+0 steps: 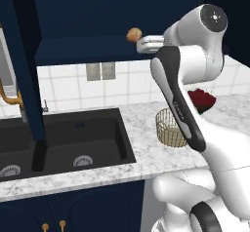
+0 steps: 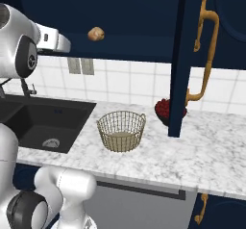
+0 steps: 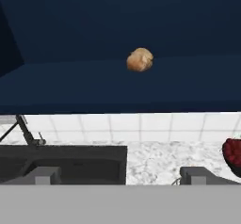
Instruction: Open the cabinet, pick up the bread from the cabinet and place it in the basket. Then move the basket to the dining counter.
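We see the cabinet (image 2: 144, 11) with both doors swung open; the right door (image 2: 180, 59) stands edge-on with its long brass handle (image 2: 206, 55) toward the camera. The bread (image 3: 140, 60) sits on the lower shelf inside, a small golden-brown lump, alone on the dark floor of the cabinet. The gripper (image 3: 120, 175) is raised to the height of that shelf and looks straight at the bread, but is apart from it. Its two finger tips (image 3: 44, 175) stand far from each other and nothing is between them, so the hand is released and empty.

Below on the marble counter (image 2: 192, 160) stands the basket (image 2: 121, 130), upright; it seems to have nothing inside, though the mesh makes this a little hard to judge. Near it, toward the wall, is a dark red object (image 2: 164, 108), partly behind the open door in the right base view. The black sink (image 1: 63, 138) lies to the left of the basket, with a grey faucet (image 1: 10, 99) at its far edge.
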You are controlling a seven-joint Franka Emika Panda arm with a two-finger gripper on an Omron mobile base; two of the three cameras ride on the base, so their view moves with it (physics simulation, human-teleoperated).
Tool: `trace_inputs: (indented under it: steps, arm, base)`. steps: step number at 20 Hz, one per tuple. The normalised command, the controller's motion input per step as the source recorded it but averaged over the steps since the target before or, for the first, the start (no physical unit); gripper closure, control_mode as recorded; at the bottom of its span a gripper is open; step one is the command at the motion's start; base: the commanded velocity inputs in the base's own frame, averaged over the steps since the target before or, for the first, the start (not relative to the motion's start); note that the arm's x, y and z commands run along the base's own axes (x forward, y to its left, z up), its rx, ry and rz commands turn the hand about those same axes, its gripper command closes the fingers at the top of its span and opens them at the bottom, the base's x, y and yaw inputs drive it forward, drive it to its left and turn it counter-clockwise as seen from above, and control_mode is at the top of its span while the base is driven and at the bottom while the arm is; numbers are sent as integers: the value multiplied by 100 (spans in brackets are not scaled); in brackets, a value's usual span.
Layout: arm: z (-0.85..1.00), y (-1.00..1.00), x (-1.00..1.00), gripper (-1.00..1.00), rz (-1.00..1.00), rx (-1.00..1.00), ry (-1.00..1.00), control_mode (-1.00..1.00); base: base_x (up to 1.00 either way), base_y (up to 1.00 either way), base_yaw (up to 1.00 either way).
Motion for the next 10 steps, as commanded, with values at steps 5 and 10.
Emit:
trace_inputs:
  steps: [5,10]
  arm:
    - [27,-8,93,-100,-8,-1,12,-100]
    - [-22,0,86,-100,-4,0,-15,-100]
  base:
    - [0,0,0]
    - [0,0,0]
